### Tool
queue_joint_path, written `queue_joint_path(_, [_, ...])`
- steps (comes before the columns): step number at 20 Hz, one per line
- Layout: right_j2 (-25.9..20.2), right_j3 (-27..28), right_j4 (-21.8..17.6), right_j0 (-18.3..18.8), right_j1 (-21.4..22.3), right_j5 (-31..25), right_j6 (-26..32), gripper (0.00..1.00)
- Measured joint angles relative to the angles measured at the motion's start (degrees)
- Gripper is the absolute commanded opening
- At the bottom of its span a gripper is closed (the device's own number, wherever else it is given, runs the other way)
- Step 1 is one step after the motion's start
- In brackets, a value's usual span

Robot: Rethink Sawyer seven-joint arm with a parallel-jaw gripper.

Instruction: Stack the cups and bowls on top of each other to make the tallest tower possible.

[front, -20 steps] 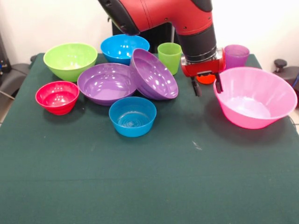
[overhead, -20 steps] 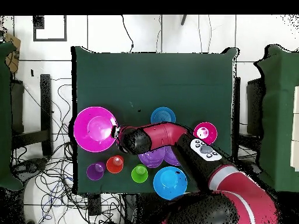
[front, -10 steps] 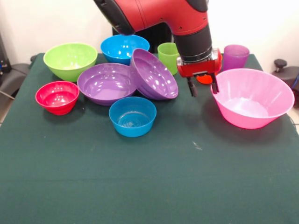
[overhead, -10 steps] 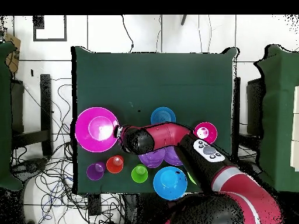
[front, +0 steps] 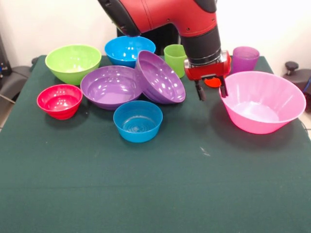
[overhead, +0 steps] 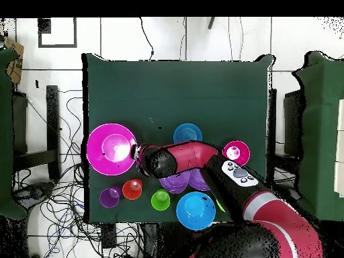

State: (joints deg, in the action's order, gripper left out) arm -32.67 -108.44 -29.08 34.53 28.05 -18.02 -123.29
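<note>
My gripper (front: 211, 91) hangs open and empty between the tilted purple bowl (front: 160, 77) and the big pink bowl (front: 262, 102), with one fingertip (front: 223, 90) right at the pink bowl's rim. The orange cup (front: 212, 82) peeks out behind the fingers and shows fully from above (overhead: 132, 189). The green cup (front: 176, 58) and the purple cup (front: 245, 57) stand at the back. A second purple bowl (front: 111, 86), a lime bowl (front: 73, 62), two blue bowls (front: 129, 49) (front: 138, 120) and a red bowl (front: 60, 100) sit left of the arm. Nothing is stacked.
The tilted purple bowl leans on the flat purple bowl. From above, the red arm (overhead: 195, 156) covers the purple bowls, and the pink bowl (overhead: 111, 149) lies near the green table's edge (overhead: 86, 134). Cables run over the floor around the table.
Since a second ago the gripper has shifted slightly left. The pink bowl has nudged a little. Over the last half second nothing moved.
</note>
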Motion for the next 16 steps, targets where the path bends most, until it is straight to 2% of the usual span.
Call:
queue_joint_path(8, [0.60, 0.00, 0.01, -2.56, -0.25, 0.38, 0.00, 1.00])
queue_joint_path(16, [1.52, 0.03, -0.48, -4.34, -2.60, 1.40, 0.00, 1.00])
